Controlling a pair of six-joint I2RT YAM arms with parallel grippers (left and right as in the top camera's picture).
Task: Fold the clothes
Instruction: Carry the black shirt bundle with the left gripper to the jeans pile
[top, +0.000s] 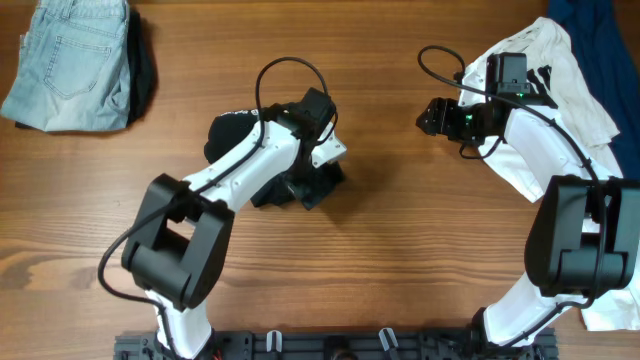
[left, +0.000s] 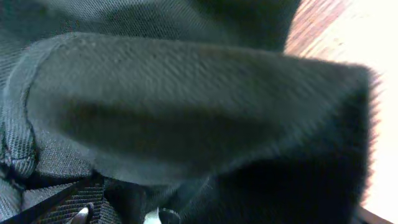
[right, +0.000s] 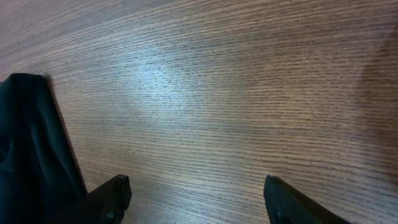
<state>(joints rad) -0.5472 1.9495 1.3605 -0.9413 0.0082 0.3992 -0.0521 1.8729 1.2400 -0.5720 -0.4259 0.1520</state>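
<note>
Currently, left wrist view is filled by the black shirt (left: 186, 112): matte woven twill with a fine diagonal rib, one thick rounded fold across the frame, and a stitched seam at the left edge. It is close enough to blur. A sliver of orange-brown wood shows top right.

Left gripper (top: 302, 183) is down in the crumpled shirt at table centre-left. The jaws stand wide open, but the fabric hides the fingertips, so I can't tell whether they grip anything.

Right gripper (right: 199, 202): two black fingertips show at the bottom edge, jaws spread wide with only bare wood between them. It holds nothing. A dark edge of the black shirt sits at the left of that view, apart from the fingers.

Table (top: 400, 250) is wood-grain laminate, medium brown with fine straight grain and a soft glare patch under the right wrist.

Overhead, the shirt is a bunched lump, partly under the left arm. A black cable loops above each wrist. The right arm hovers over bare table, right of centre.

Far edge:
- Light-blue jeans (top: 70, 60) lie folded in the top-left corner, washed denim with the back pocket up. They sit on a dark garment (top: 143, 70) that shows along their right side.
- White tee (top: 565, 70) lies rumpled at top right, partly under the right arm. Its black print is too small to read.
- Navy garment (top: 600, 30) is in the top-right corner, touching the tee.
</note>
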